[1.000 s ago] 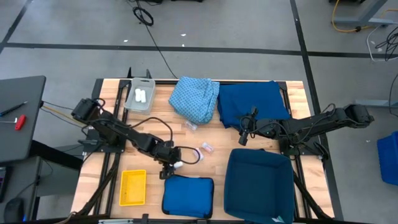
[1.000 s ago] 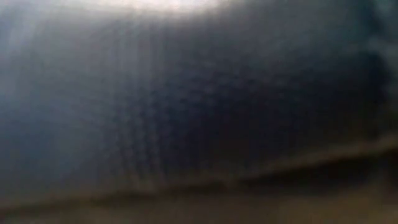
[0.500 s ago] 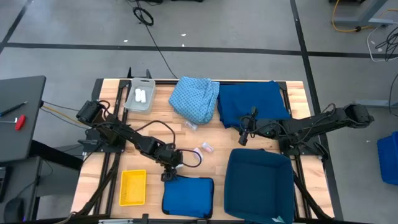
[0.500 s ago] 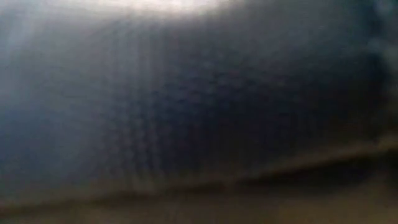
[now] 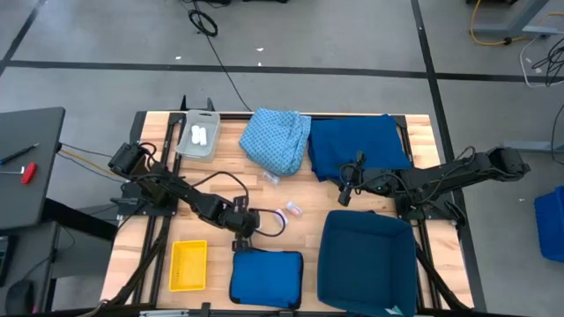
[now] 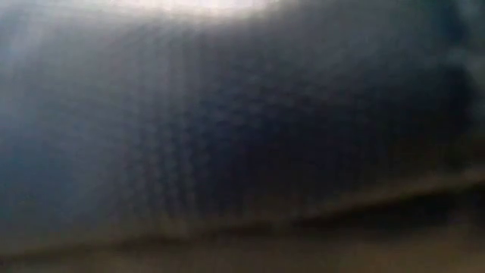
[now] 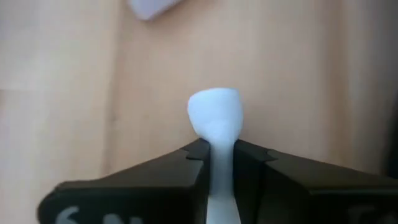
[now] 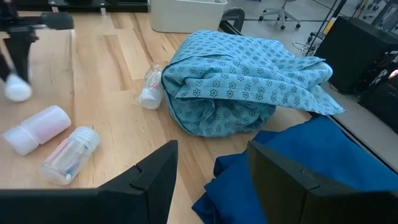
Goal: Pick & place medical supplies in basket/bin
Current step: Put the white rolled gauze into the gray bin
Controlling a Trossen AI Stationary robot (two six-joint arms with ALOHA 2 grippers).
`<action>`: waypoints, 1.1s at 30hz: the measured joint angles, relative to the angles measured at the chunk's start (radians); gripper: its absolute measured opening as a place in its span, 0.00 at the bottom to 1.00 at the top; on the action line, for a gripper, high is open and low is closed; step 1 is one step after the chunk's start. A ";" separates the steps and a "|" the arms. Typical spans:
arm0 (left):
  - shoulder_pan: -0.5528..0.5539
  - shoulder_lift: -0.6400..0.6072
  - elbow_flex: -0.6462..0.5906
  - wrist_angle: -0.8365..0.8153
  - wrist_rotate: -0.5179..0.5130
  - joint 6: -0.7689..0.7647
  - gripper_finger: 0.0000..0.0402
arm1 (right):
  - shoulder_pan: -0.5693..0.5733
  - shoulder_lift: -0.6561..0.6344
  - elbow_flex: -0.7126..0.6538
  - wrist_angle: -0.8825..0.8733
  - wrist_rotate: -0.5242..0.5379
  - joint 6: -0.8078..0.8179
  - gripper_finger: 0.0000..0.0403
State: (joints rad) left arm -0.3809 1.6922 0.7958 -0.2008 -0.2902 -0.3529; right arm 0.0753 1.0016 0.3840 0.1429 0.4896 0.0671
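My left gripper [image 5: 244, 231] is near the table's front, just behind the flat blue pad [image 5: 266, 277], and is shut on a small white packet [image 7: 214, 118]. Two pale bottles [image 8: 37, 127] [image 8: 71, 152] lie on the wood beside it. A third [image 8: 149, 93] bottle lies against the light blue patterned cloth [image 5: 278, 139]. The dark blue cloth [image 5: 357, 145] is spread at the far right. My right gripper [image 8: 211, 180] stands open at that cloth's near edge, with nothing between its fingers. My left gripper pinches the white packet's squeezed-in middle [image 7: 219, 163] between its two fingers, coming steeply from above. The packet's rounded free end [image 7: 214, 115] sticks out past the fingertips toward the wood. I cannot tell whether it is off the table.
A grey tray [image 5: 197, 136] with white items sits at the far left. A yellow mesh basket [image 5: 189, 264] stands at the front left and a large dark blue bin [image 5: 366, 260] at the front right. The low view shows only a dark blur.
My left gripper has sunk slightly, turned at the wrist and shut on the white packet that lay beside its fingers. My right arm has kept still.
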 joint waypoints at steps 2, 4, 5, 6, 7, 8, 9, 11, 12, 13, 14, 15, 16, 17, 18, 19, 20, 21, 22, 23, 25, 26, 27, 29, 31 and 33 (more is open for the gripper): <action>-0.005 0.000 -0.001 -0.001 -0.040 0.009 0.10 | 0.000 0.000 0.000 0.000 0.000 0.000 0.50; -0.006 0.000 -0.001 0.004 -0.064 0.027 0.10 | 0.000 0.000 0.000 -0.002 0.000 0.000 0.50; -0.006 0.001 -0.001 0.016 -0.075 0.039 0.10 | 0.000 0.000 0.000 -0.004 0.000 0.000 0.50; -0.006 0.001 -0.002 0.034 -0.079 0.048 0.10 | 0.000 0.000 0.000 -0.006 0.000 -0.001 0.50; -0.006 0.001 -0.004 0.068 -0.079 0.069 0.10 | 0.000 0.000 0.000 -0.006 0.000 0.000 0.50; -0.006 0.001 -0.012 0.118 -0.081 0.089 0.10 | 0.000 0.000 0.000 -0.006 0.000 -0.001 0.50; -0.006 0.001 -0.023 0.175 -0.082 0.114 0.10 | 0.000 0.000 0.000 -0.006 0.000 -0.001 0.50; -0.006 0.001 -0.054 0.317 -0.081 0.167 0.10 | 0.000 0.000 0.000 -0.006 0.000 -0.001 0.50; -0.006 0.001 -0.073 0.402 -0.080 0.198 0.10 | 0.000 0.000 0.000 -0.006 0.000 -0.001 0.50; -0.006 0.001 -0.094 0.488 -0.080 0.232 0.10 | 0.000 0.000 0.000 -0.006 0.000 -0.001 0.50; -0.005 0.001 -0.116 0.572 -0.080 0.261 0.10 | 0.000 0.000 0.000 -0.006 0.000 -0.001 0.50; -0.003 0.001 -0.141 0.654 -0.080 0.285 0.10 | 0.000 0.000 0.000 -0.006 0.000 -0.003 0.50; 0.001 0.001 -0.165 0.743 -0.079 0.310 0.10 | 0.000 0.000 0.000 -0.006 0.000 -0.003 0.50; 0.005 0.001 -0.189 0.833 -0.077 0.332 0.10 | 0.000 0.000 0.000 -0.006 0.000 -0.003 0.50; 0.010 0.001 -0.215 0.928 -0.076 0.349 0.10 | 0.000 0.000 0.000 -0.006 0.000 -0.003 0.50; 0.015 0.000 -0.242 1.026 -0.076 0.365 0.10 | 0.000 0.000 0.000 -0.006 0.000 -0.003 0.50; 0.020 0.000 -0.269 1.118 -0.073 0.379 0.10 | 0.000 0.000 0.000 -0.006 0.000 -0.003 0.50; 0.028 0.000 -0.296 1.202 -0.065 0.392 0.10 | 0.000 0.000 0.000 -0.006 0.000 -0.003 0.50; 0.036 0.000 -0.322 1.284 -0.054 0.404 0.10 | 0.000 0.000 0.000 -0.006 0.000 -0.003 0.50; 0.045 0.000 -0.348 1.364 -0.041 0.414 0.10 | 0.000 0.000 0.000 -0.006 0.000 -0.003 0.50; 0.064 0.000 -0.395 1.508 -0.024 0.425 0.10 | 0.000 0.000 0.000 -0.006 0.000 -0.003 0.50; 0.071 0.000 -0.416 1.565 -0.024 0.431 0.10 | 0.000 0.000 0.000 -0.006 0.000 -0.002 0.50; 0.078 0.000 -0.436 1.613 -0.024 0.437 0.10 | 0.000 0.000 0.000 -0.007 0.000 -0.002 0.50; 0.094 0.000 -0.467 1.681 -0.025 0.447 0.10 | 0.000 0.000 0.000 -0.008 0.000 -0.002 0.50; 0.108 0.000 -0.485 1.718 -0.036 0.447 0.10 | 0.000 0.000 0.000 -0.011 0.000 -0.001 0.50; 0.120 0.000 -0.492 1.720 -0.058 0.447 0.10 | 0.000 0.000 0.000 -0.015 0.000 0.000 0.50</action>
State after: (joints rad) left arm -0.2606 1.6920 0.3038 1.5192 -0.3483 0.0944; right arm 0.0753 1.0016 0.3840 0.1276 0.4893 0.0671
